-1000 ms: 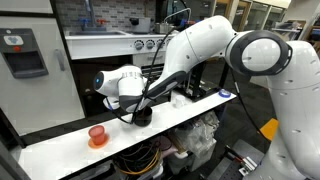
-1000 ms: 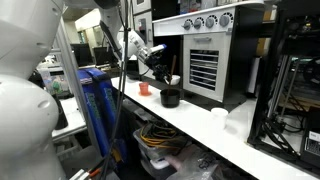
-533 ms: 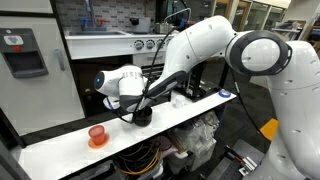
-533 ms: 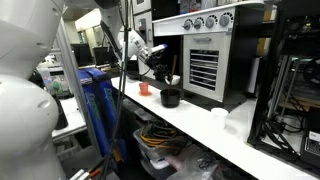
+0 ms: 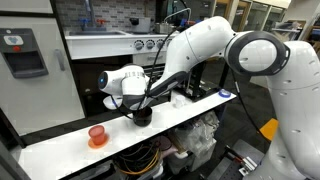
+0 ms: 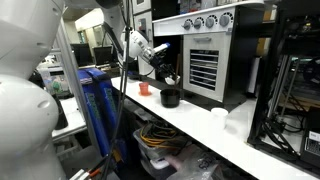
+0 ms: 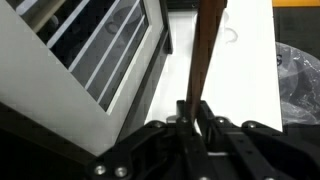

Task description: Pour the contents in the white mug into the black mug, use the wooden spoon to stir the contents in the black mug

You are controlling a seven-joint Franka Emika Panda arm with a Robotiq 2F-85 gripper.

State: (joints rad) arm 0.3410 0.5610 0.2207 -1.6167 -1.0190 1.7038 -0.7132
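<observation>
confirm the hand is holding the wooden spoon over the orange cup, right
Not the orange cup. The hand holds the wooden spoon over the black mug. The orange cup stands apart on its saucer, as an exterior view shows.

The arm (image 5: 205,40) is seen reaching across an exterior view from the right edge, with a large rounded joint (image 5: 262,55) held high and the white forearm (image 5: 185,62) sloped down to the left. The wrist (image 5: 122,82) is bent so that the dark gripper (image 5: 136,108) is pointed downward. In the wrist view the fingers (image 7: 181,115) are seen drawn together on the handle of the wooden spoon (image 7: 207,50) (the handle is clamped between them and its free end rises toward the camera). In one exterior view the gripper is shown angled down below the white wrist, low over the work surface
</observation>
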